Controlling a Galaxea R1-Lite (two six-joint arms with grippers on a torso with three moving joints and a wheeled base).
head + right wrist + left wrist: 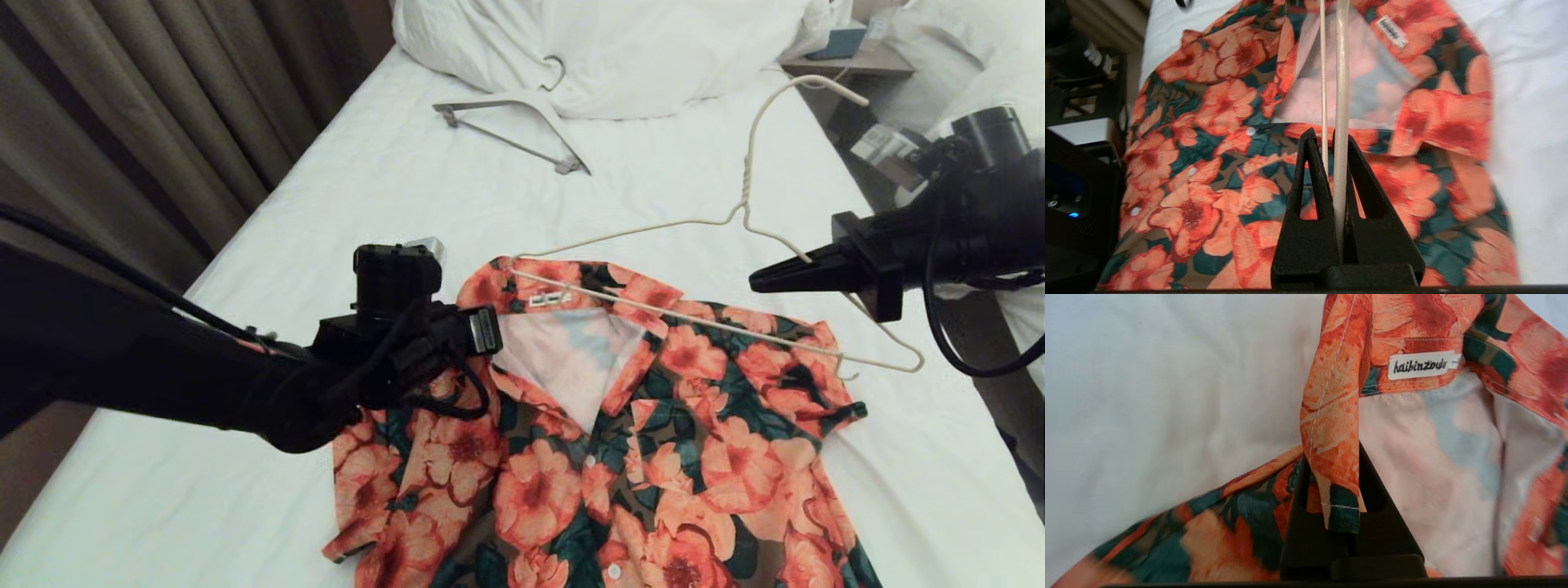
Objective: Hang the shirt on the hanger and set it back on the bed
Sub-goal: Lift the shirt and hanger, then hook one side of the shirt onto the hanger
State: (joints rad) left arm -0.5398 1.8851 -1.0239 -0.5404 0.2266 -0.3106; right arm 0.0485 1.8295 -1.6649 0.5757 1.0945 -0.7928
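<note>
**Inspector:** Start at nine o'clock in the head view.

**Assistant:** The left gripper [482, 331] reaches in from the left, its jaws pinched together on the shirt's [604, 457] collar edge. The left wrist view confirms it: a strip of orange collar with white stitching runs down between the fingers [1372, 498], just beside a white neck label.

**Inspector:** Condition of the shirt?

**Assistant:** It lies front-up on the bed [343, 204], occupying the centre towards six o'clock. Short-sleeved, with large orange-pink flowers on dark green and brown, and white buttons. The collar is spread open, exposing a pale lining.

**Inspector:** The hanger?

**Assistant:** The hanger [739, 214] is thin cream-white wire with a twisted neck, its hook pointing to one o'clock. Its lower bar crosses above the collar; one end sits at the collar's back, the other past the shoulder at three o'clock.

**Inspector:** Right side?

**Assistant:** The right gripper [759, 282], at three o'clock, is clamped on the hanger's sloping wire. The right wrist view shows the wire nipped between its fingers [1363, 196].

**Inspector:** Anything else?

**Assistant:** At twelve o'clock, a thicker grey hanger [514, 122] lies against the pillow [620, 49].
</note>
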